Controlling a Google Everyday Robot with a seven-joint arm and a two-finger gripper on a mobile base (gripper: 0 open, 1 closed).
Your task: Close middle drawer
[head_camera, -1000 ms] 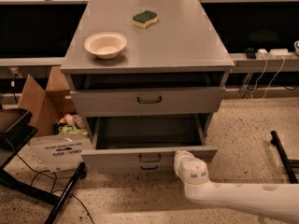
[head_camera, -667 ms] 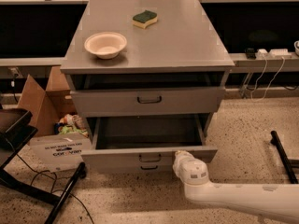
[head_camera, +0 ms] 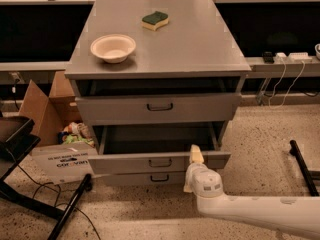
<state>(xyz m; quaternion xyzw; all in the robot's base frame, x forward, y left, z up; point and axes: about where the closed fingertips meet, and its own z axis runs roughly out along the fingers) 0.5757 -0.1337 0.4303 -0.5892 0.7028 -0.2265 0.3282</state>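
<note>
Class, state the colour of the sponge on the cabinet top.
Sponge: green over yellow, camera view; gripper at the middle drawer front.

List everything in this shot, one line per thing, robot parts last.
cabinet: one, grey, centre
bowl: one, cream, cabinet top, left side
sponge: one, green over yellow, cabinet top, towards the back
top drawer: one, grey, slightly out
middle drawer: one, grey, pulled well out
lowest drawer: one, grey, beneath the middle drawer's front
cardboard box: one, brown, floor left of cabinet, mixed items inside
power strip: one, white, ledge at right
arm: one, white, entering from lower right
gripper: one, pale yellow, at the middle drawer's front panel, right of its handle
</note>
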